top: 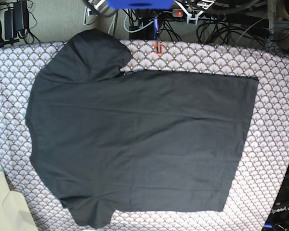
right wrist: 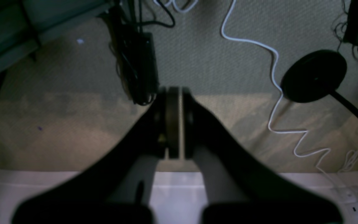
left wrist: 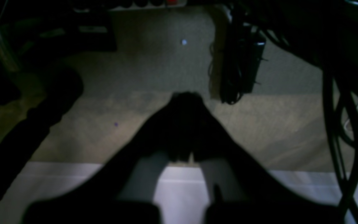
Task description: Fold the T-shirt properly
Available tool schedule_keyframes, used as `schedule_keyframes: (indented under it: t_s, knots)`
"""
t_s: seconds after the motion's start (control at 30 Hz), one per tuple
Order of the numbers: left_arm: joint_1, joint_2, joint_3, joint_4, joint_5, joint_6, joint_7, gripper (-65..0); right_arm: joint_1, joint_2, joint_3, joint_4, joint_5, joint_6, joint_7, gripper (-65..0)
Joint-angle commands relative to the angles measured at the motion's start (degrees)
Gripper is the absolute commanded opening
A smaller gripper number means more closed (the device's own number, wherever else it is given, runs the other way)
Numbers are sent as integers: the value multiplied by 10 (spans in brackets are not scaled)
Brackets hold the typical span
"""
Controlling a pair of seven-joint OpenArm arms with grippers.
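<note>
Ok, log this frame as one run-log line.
T-shirt: spread flat on tablecloth, unfolded | left tool: shut, empty, off table | right tool: shut, empty, off table | fold: not begun

The T-shirt [top: 139, 139] is plain black all over, with no picture on it. The cloth on the counter [top: 274, 86] is pale grey with little scallop shapes, like fish scales, in rows. A white cable [right wrist: 272, 62] wiggles across the grey-and-tan floor [right wrist: 73, 137].
</note>
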Motion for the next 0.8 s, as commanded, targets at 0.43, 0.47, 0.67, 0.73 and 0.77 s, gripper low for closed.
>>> schedule_keyframes:
  t_s: [0.43, 0.47, 0.67, 0.73, 0.77]
  knots:
    - [139, -22, -1, 0, -4, -12, -324, -650, -141, 30, 1, -2, 1, -6, 351, -650]
    - [149, -23, -1, 0, -4, -24, -350, -650, -153, 31, 0, -3, 1, -6, 376, -650]
    - [229, -37, -3, 0, -48, -96, -527, -650, -217, 43, 0, -3, 1, -6, 516, -650]
    - [253, -37, -3, 0, -76, -107, -590, -650, -235, 52, 1, -3, 1, -6, 569, -650]
    - [264, -37, -3, 0, -89, -114, -622, -650, -245, 56, 1, -3, 1, -6, 598, -650]
